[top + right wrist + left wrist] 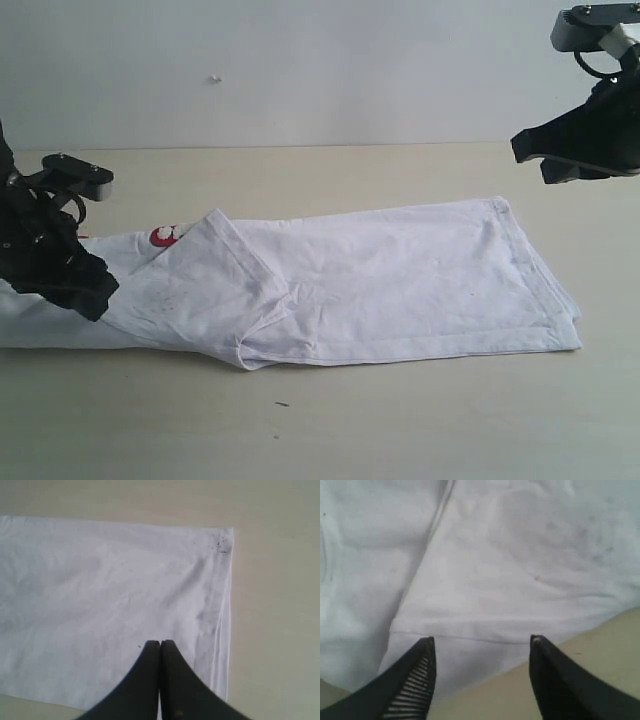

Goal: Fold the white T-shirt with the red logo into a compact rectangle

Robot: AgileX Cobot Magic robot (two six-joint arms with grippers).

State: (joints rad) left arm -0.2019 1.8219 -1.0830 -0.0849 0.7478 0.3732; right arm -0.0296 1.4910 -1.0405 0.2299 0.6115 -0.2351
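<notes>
The white T-shirt (380, 285) lies on the table folded into a long band, with a sleeve flap (215, 285) turned over its left part. A small bit of the red logo (166, 235) peeks out by the flap's far edge. My left gripper (85, 290) hovers low over the shirt's left end, open, its fingers (417, 672) astride the near edge of the cloth (485, 595), holding nothing. My right gripper (545, 160) hangs high above the shirt's right end, shut and empty; below its fingertips (160, 645) lies the hem corner (220, 545).
The beige table (330, 430) stretches in front of and behind the shirt. A plain white wall (300, 70) rises at the back. A tiny dark speck (282, 404) lies on the table in front.
</notes>
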